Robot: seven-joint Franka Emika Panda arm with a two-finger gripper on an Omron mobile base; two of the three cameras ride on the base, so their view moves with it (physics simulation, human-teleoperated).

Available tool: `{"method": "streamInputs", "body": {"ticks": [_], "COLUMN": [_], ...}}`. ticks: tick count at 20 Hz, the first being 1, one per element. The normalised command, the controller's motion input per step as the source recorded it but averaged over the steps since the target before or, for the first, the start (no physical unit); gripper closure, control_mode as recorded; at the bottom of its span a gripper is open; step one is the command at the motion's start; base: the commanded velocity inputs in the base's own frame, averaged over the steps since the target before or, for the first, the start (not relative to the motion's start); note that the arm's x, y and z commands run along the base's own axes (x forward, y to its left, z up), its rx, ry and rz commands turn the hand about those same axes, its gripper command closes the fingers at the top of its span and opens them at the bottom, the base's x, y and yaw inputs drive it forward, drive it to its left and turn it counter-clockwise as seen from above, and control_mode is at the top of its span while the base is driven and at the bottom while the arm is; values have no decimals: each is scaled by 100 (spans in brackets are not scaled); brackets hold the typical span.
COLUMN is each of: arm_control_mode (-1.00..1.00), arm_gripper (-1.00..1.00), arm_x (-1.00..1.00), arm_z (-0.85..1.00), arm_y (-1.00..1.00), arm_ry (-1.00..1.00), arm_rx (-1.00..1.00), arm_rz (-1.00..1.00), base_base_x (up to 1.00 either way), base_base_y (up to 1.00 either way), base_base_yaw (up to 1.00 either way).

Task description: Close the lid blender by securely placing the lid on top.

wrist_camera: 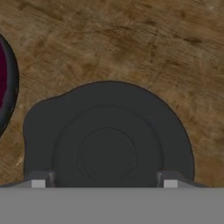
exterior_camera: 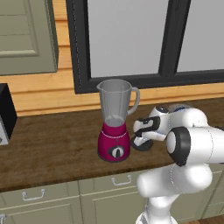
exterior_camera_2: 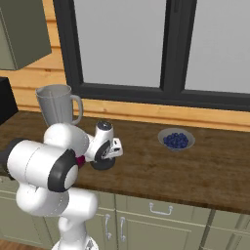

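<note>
Dark grey lid (wrist_camera: 108, 140) lies flat on the wooden counter (wrist_camera: 131, 43) with the fingers (wrist_camera: 38, 180) low over it, one tip at each side of its rim.

The fingers stand apart, straddling the disc near the bottom of the hand view; whether they press on its edge I cannot tell. In the left base view the gripper (exterior_camera: 141, 134) sits right of centre, with the lid (exterior_camera: 141, 144) showing beneath it, just beside the magenta base of the blender (exterior_camera: 114, 122). The blender's clear jar stands upright and open-mouthed at centre frame. In the right base view a bowl of blue berries (exterior_camera_2: 176, 140) rests well apart at centre right. A black appliance (exterior_camera: 6, 114) sits at the left edge of the left base view.
</note>
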Motion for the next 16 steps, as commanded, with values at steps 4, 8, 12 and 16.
{"method": "streamInputs", "body": {"ticks": [4, 8, 12, 16], "arm_control_mode": [-100, -100, -100, -100], "arm_gripper": [-100, -100, 100, 100], "arm_x": [18, 9, 0, 0], "arm_z": [-26, -37, -53, -29], "arm_y": [0, 3, 18, 6], "arm_ry": [0, 0, -3, -3], "arm_rx": [0, 0, 0, 0], "arm_rz": [0, 0, 0, 0], "base_base_x": [0, 0, 0, 0], "base_base_y": [0, 0, 0, 0], "base_base_yaw": [0, 0, 0, 0]}}
